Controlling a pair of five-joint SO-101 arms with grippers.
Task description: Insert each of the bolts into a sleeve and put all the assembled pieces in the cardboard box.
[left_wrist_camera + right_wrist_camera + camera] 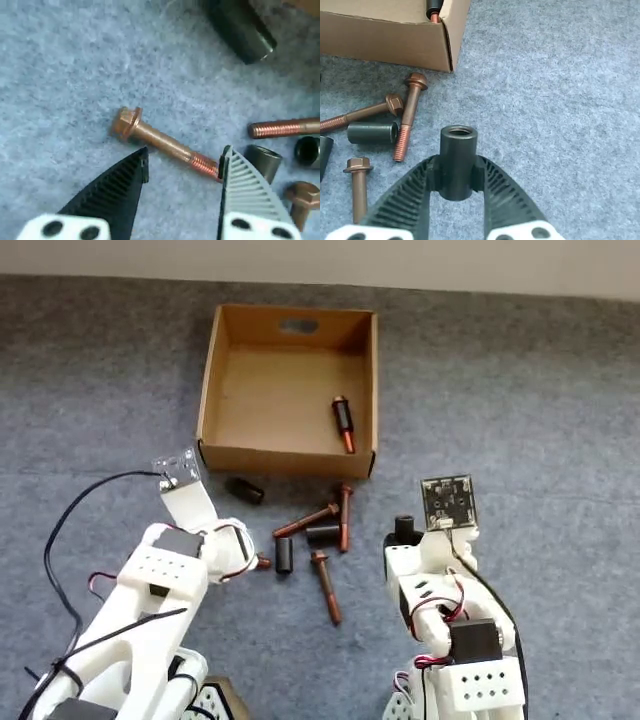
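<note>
Gripping a black sleeve [458,160] in the right claw [456,172], upright with the open end up, pinched at mid-body between both fingers. Placed just out from the near right corner of the box [208,390], slightly to the right of it and clear of the cardboard.

Holding the left claw [185,156] spread wide and low over a copper bolt [160,142] lying flat on the grey bench [540,390], with one finger on each side of the shank. Grey fingertip right at the threaded end; cannot tell whether touching. Located out from the left part of the box's front wall, well clear of it.

Inside the box, near its right wall: one assembled piece [343,423], a bolt through a black sleeve, lying flat on the floor.

Scattered loose in front of the front wall, between the two claws:
- slanted bolt [305,520], with its head toward the box
- straight bolt [345,518], just beside it, heads close together
- far bolt [326,586], the one farthest from the box
- middle sleeve [322,533], lying on its side between the slanted and straight bolts
- sleeve on its side, near the left claw
- near sleeve [245,490], just off the front wall's left end
</note>
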